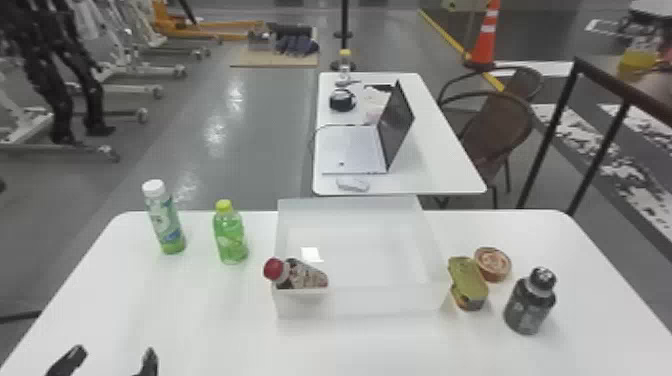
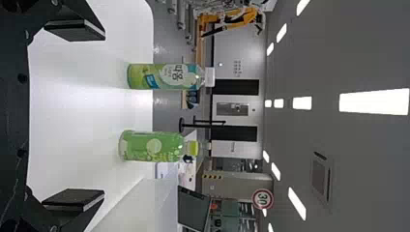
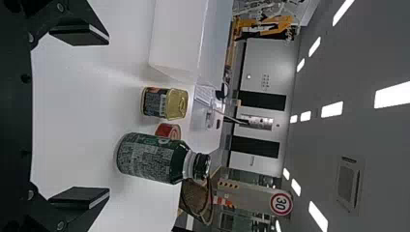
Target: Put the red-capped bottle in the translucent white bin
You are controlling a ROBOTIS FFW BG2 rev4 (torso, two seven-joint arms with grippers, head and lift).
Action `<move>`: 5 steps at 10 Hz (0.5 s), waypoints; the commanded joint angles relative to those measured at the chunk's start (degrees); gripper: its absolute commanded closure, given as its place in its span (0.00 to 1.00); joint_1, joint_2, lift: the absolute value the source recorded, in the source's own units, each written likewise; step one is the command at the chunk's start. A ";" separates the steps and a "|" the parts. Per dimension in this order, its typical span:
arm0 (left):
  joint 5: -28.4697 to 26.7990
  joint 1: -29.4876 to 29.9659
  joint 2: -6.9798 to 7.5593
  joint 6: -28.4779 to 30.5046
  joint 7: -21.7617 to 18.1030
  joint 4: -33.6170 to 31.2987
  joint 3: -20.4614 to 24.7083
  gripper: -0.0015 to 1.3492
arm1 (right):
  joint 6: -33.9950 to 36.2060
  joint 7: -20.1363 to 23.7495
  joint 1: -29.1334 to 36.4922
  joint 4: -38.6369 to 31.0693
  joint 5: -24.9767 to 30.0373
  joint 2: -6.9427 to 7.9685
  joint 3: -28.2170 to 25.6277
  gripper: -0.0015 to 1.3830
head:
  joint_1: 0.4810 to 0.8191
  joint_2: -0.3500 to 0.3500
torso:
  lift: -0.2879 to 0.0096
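1. The bottle (image 1: 301, 276) is in the bin (image 1: 370, 302), tilted in its near left corner, with the red cap sticking out over the left wall.
2. The left gripper (image 1: 113, 357) is at the near left of the table (image 1: 210, 320), its fingers spread wide with nothing between them.
3. The right gripper (image 3: 107, 116), in its own wrist view, also has its fingers wide apart and holds nothing.
4. Left of the bin stand a white-capped bottle (image 1: 165, 220) and, nearer to it, a yellow-capped bottle (image 1: 230, 239), both green.
5. Right of the bin are a gold-topped can (image 1: 468, 284), a round tin (image 1: 493, 264) just beside it and an upright dark bottle (image 1: 530, 304).
6. Beyond, an open laptop (image 1: 352, 145) sits on a second table (image 1: 435, 165).
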 commanded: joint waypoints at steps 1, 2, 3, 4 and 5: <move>0.32 2.75 0.13 -0.88 0.00 0.04 -0.08 0.11 | 0.00 -0.27 0.68 -0.12 -0.18 0.05 0.00 0.13 | 0.20 0.50 | 0.63; 0.41 3.37 -0.05 -1.23 -0.61 0.04 -0.87 0.11 | 0.00 -0.44 0.86 -0.21 -0.18 0.05 0.00 0.13 | 0.20 0.50 | 0.63; 0.32 3.63 -0.05 -1.23 -0.97 0.04 -1.75 0.11 | 0.00 -0.44 0.86 -0.21 -0.18 0.05 0.00 0.13 | 0.20 0.50 | 0.63; 0.41 3.72 -0.05 -1.58 -1.05 0.04 -2.36 0.11 | 0.00 -0.44 0.86 -0.21 -0.18 0.05 0.00 0.13 | 0.20 0.50 | 0.63; 0.41 3.72 -0.05 -1.49 -1.05 0.04 -2.45 0.11 | 0.00 -0.53 0.95 -0.21 -0.18 0.05 0.00 0.13 | 0.20 0.50 | 0.63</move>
